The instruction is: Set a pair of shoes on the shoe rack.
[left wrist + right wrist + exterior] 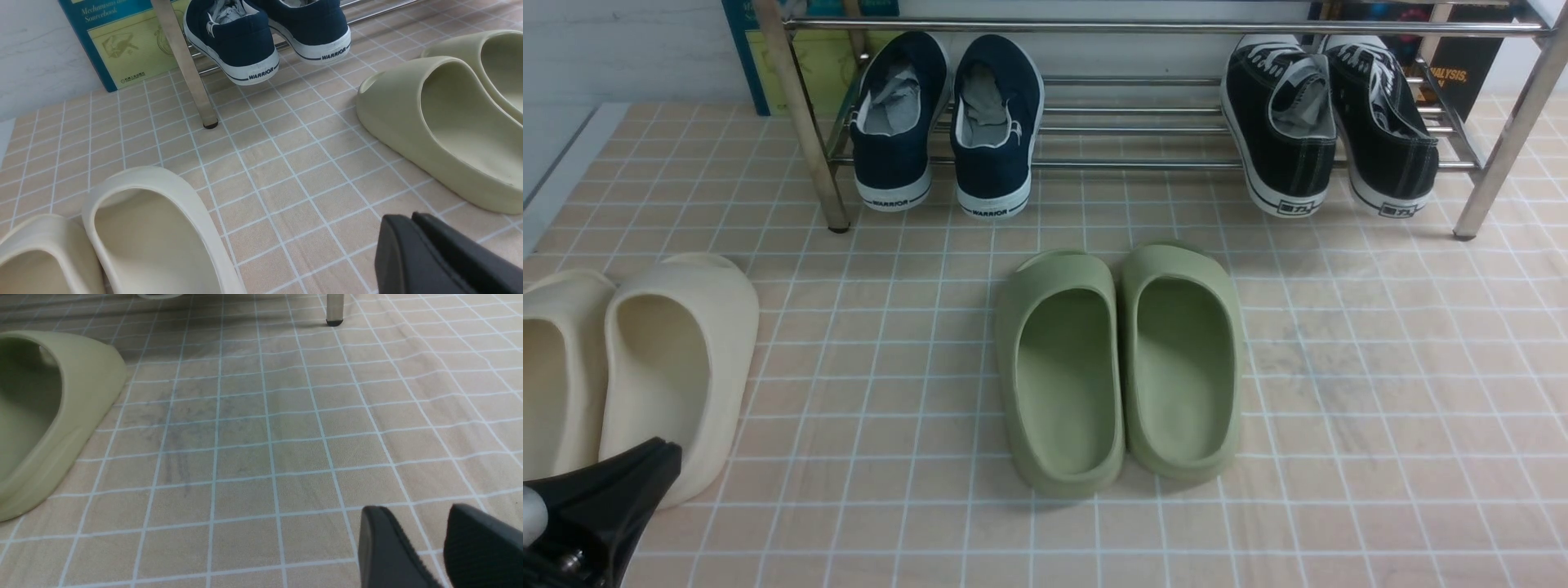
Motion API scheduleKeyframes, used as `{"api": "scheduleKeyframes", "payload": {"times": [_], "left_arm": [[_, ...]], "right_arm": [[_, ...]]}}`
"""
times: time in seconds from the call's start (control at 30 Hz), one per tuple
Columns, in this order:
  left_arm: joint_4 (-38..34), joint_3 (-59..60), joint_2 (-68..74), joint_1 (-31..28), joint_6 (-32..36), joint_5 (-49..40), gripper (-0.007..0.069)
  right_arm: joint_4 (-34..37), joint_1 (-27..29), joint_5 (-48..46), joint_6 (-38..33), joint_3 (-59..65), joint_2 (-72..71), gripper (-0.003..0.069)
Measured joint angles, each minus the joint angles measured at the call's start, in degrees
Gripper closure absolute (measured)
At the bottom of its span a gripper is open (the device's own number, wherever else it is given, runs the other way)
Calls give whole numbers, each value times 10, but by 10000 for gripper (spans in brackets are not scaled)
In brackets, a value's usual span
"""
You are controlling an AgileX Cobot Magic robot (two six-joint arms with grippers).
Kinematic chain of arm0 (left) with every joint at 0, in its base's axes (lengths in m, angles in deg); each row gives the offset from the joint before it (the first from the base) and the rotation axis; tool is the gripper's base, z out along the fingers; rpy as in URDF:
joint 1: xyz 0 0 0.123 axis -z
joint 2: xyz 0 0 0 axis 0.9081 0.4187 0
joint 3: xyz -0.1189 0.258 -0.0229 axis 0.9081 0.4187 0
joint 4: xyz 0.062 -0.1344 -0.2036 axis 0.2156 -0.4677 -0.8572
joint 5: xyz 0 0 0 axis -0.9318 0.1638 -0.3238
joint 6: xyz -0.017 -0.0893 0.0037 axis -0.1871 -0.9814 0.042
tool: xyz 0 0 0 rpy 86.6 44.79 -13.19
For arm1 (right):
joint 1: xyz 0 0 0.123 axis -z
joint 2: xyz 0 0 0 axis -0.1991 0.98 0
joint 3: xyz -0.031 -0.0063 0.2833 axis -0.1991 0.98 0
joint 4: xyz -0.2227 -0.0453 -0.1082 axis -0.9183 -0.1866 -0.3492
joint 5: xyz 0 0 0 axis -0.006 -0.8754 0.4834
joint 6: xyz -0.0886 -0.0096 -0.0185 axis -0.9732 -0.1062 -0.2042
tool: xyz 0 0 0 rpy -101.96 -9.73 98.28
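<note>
1. The pair of navy shoes (943, 122) is sitting on the lower bars of the shoe rack (1127, 27), at its left end, toes pointing in and heels hanging just over the front bar. Judging by this, the job is looking done.
2. The two shoes are lying side by side and touching. This is keeping them together as a pair and leaving bare bars between them and the black lace-up shoes (1290, 122) at the right end.
3. The left gripper (662, 457) is hanging low over the floor beside the cream slides (666, 359). Its fingers are looking pressed together with nothing between them.
4. The right gripper (412, 510) is showing only in its own wrist view. Its fingers are standing a little apart and gripping nothing, over bare floor near the green slides (1062, 367).
5. Both arms are sitting well apart from the rack, probably so as not to knock the shoes.
6. The floor (1380, 392) is showing a pink-beige tile pattern with pale lines. It is looking slightly wrinkled, like a sheet.
7. Behind the rack, a blue book (118, 45) is leaning against a white wall (621, 49).
</note>
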Motion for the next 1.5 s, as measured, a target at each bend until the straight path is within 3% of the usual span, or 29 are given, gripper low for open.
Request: {"api": "scheduleKeyframes", "payload": {"times": [0.4, 0.8, 1.5], "left_arm": [[-1, 95, -123, -6, 0, -22, 572], [-7, 146, -199, -162, 0, -97, 565], [-22, 146, -199, -169, 0, -97, 538]], "right_arm": [[0, 0, 0, 0, 0, 0, 421], [0, 0, 0, 0, 0, 0, 420], [0, 0, 0, 0, 0, 0, 419]]}}
